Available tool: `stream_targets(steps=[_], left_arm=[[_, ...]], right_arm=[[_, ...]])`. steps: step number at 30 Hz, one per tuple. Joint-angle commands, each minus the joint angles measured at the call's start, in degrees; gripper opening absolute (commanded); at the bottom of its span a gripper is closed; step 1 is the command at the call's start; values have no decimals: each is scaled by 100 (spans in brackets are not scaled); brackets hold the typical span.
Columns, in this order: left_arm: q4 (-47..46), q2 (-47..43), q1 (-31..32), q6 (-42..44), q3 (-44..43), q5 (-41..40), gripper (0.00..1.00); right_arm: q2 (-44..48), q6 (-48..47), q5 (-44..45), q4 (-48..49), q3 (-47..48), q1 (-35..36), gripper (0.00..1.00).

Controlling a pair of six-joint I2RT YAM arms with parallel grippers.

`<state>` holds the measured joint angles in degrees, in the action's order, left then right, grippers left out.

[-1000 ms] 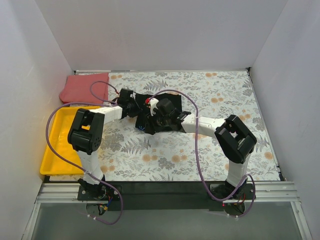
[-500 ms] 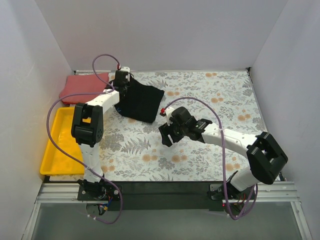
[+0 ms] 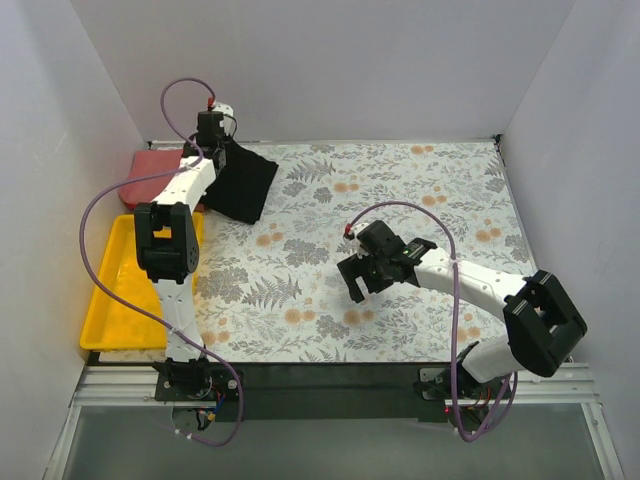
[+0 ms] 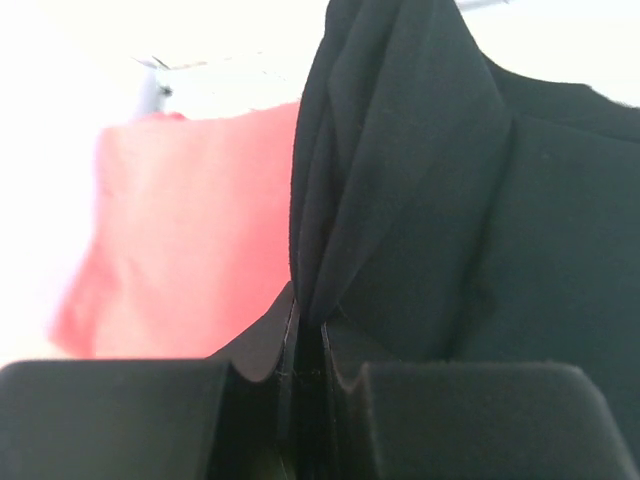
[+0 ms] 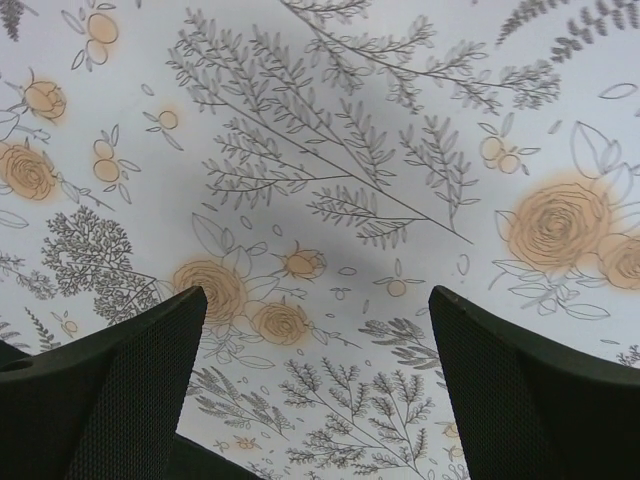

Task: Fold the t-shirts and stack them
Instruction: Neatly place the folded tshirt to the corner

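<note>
My left gripper [image 3: 216,143] is at the far left of the table, shut on the folded black t-shirt [image 3: 240,183], which hangs from it toward the floral cloth. In the left wrist view the black t-shirt [image 4: 450,200] is pinched between the jaws of my left gripper [image 4: 305,345]. The coral-red t-shirt [image 3: 152,170] lies folded at the far left corner, partly behind the left arm; it shows behind the black one in the left wrist view [image 4: 180,240]. My right gripper [image 3: 358,283] is open and empty over the middle of the cloth, as its own view [image 5: 315,320] shows.
A yellow plastic tray [image 3: 112,300] lies along the left edge, in front of the coral-red t-shirt. The floral-patterned cloth [image 3: 420,190] covers the table. White walls close in the back and both sides.
My left gripper has carried the black t-shirt from the table's middle to the far left, beside the coral-red one. My right gripper let go, opened and drew back toward the near right.
</note>
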<state>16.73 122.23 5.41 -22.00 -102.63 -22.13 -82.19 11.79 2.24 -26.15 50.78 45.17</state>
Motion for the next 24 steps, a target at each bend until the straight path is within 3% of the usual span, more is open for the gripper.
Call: stream_targets(steps=[1,20,24], left_arm=[[49,-218,-110,389,-415,-81,0],[1323,432,-1068,1057,-2313,543,0],[1254,433,-1191,1224,-2280,385,0]], right_arm=[[283,130,224,-232,45,-253,98],[-139,-142,567,-663,555,-421,98],[-183,-168,559,-698,582,-421,98]])
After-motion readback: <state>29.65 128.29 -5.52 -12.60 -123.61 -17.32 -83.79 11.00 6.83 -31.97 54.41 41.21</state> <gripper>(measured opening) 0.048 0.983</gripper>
